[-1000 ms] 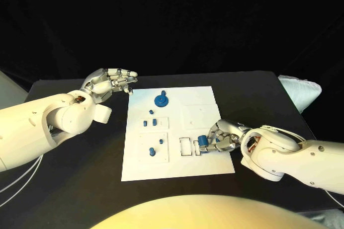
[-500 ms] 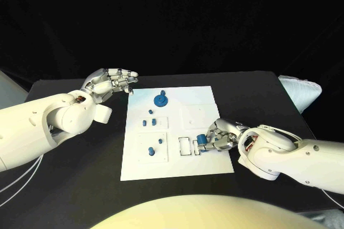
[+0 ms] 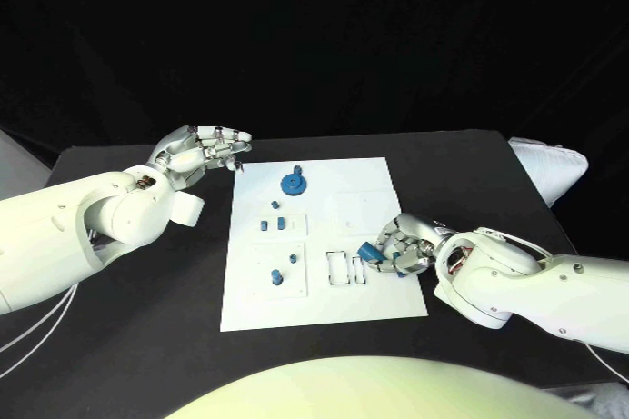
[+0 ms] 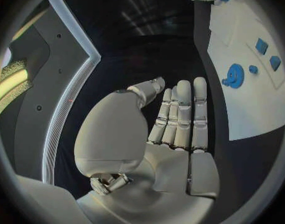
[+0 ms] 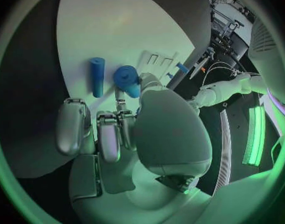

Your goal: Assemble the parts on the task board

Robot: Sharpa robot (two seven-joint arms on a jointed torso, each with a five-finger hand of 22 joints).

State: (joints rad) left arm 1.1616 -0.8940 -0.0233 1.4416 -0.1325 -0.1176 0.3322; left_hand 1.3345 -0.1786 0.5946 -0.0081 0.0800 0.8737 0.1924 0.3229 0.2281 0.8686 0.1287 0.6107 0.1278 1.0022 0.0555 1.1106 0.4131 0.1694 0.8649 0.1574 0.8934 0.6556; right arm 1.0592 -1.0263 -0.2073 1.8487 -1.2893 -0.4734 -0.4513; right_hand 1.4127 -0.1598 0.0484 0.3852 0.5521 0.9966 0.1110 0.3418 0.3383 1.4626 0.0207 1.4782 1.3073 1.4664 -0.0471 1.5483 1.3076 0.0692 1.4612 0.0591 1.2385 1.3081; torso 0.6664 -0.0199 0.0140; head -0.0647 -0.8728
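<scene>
The right hand [image 3: 397,247] pinches a blue cylindrical part [image 5: 127,81] over the task board [image 3: 374,169] at its 4 o'clock edge. The left hand [image 3: 199,148], fingers loosely curled and holding nothing, hovers off the board's 10 o'clock corner above the tabletop [image 3: 157,337].

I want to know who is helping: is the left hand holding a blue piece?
No: the left hand holds nothing, its fingers loosely curled over the black table, beside the board.
</scene>
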